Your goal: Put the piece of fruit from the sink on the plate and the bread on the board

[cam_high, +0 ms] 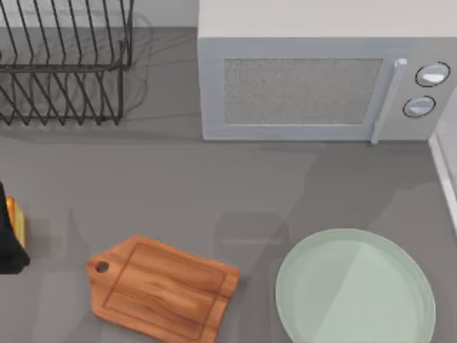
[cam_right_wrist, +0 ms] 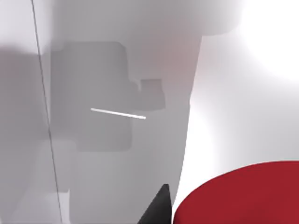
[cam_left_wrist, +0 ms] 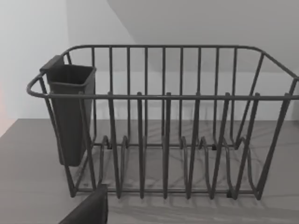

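Observation:
The bread [cam_high: 14, 220], golden-orange with pale sides, shows at the far left edge of the table, right against the black body of my left gripper [cam_high: 10, 246]. The brown wooden board [cam_high: 164, 289] lies at the front left, handle pointing left, with nothing on it. To its right, at the front, the large pale green plate [cam_high: 357, 289] is bare. In the right wrist view the red piece of fruit [cam_right_wrist: 238, 198] sits very close, against a pale sink wall [cam_right_wrist: 117, 116], with a dark part of my right gripper [cam_right_wrist: 156, 212] beside it.
A dark wire dish rack [cam_high: 64, 64] stands at the back left, and the left wrist view faces this dish rack [cam_left_wrist: 163, 121] and its cutlery holder [cam_left_wrist: 70, 112]. A grey microwave [cam_high: 314, 86] fills the back centre and right. The sink's white rim [cam_high: 444, 171] runs along the right edge.

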Controlling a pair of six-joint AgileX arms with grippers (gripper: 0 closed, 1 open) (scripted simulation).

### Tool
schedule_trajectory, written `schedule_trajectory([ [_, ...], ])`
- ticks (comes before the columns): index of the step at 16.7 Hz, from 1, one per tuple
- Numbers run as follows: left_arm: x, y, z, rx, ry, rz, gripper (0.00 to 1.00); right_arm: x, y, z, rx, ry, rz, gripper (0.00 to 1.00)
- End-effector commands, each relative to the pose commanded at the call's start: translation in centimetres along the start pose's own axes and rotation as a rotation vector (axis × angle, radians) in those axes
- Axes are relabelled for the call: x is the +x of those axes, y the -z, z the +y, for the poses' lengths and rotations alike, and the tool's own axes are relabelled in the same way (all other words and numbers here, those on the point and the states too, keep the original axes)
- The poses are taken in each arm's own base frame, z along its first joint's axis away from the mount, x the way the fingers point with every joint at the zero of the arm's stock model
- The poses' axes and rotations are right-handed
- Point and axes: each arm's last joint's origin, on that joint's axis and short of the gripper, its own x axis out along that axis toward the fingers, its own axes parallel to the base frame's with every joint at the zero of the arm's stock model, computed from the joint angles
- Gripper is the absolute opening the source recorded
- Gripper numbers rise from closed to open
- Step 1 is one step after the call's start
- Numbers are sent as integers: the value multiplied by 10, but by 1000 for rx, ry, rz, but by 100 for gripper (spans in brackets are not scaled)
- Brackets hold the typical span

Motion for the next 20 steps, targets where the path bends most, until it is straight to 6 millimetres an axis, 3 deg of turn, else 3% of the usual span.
schedule_trajectory([
  [3, 0, 0, 0, 0, 0, 0, 100, -16, 13, 22, 33, 3, 23, 0],
  [7, 0, 0, 0, 0, 0, 0, 100, -34, 45, 67, 82, 13, 92, 0],
  [13, 0, 0, 0, 0, 0, 0, 100, -56, 108, 149, 111, 51, 164, 0],
  [20, 0, 0, 0, 0, 0, 0, 100, -84, 182, 236, 37, 35, 107, 0],
])
